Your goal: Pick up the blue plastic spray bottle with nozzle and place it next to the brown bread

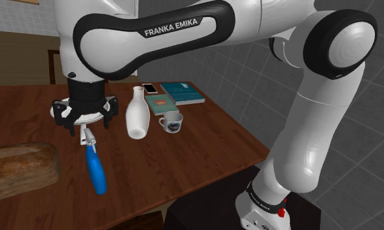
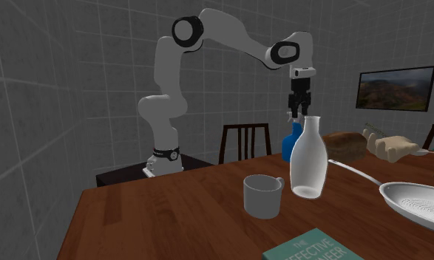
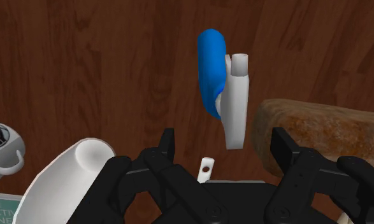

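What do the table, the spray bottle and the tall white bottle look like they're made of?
Table: dark brown wood, visible grain streaks, mild sheen. Spray bottle: smooth even blue body, white nozzle, probably plastic. Tall white bottle: plain glossy white, ceramic or glass; can't tell which.

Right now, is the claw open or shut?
Open. In the wrist view the claw has its fingers well apart, neither touching the spray bottle beyond them.

On the table (image 1: pixel 203 150), the spray bottle (image 1: pixel 97 171) lies between the bread (image 1: pixel 20 170) and the vase (image 1: pixel 137 114).
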Controlling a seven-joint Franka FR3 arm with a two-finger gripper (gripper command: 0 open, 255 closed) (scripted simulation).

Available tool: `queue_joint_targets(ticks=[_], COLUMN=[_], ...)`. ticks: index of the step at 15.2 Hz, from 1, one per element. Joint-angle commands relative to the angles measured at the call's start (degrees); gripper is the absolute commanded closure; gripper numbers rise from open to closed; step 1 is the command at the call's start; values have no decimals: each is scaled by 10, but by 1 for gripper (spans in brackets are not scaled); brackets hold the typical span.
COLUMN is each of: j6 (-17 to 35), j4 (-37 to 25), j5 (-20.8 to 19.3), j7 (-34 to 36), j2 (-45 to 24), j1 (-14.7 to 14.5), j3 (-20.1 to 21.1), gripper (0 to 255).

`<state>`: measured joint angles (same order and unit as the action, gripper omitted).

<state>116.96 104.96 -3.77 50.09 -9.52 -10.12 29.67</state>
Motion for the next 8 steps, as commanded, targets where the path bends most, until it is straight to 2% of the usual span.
queue_joint_targets(ticks=[1,3,7,8], j6=[0,0,-67,-67], j4=[0,0,-50,-50], j5=[0,0,12,12], j7=[0,0,-8,-8], j2=[0,0,20,20], j1=[0,0,3,3], j3=[0,0,1,1], gripper=[0,0,0,0])
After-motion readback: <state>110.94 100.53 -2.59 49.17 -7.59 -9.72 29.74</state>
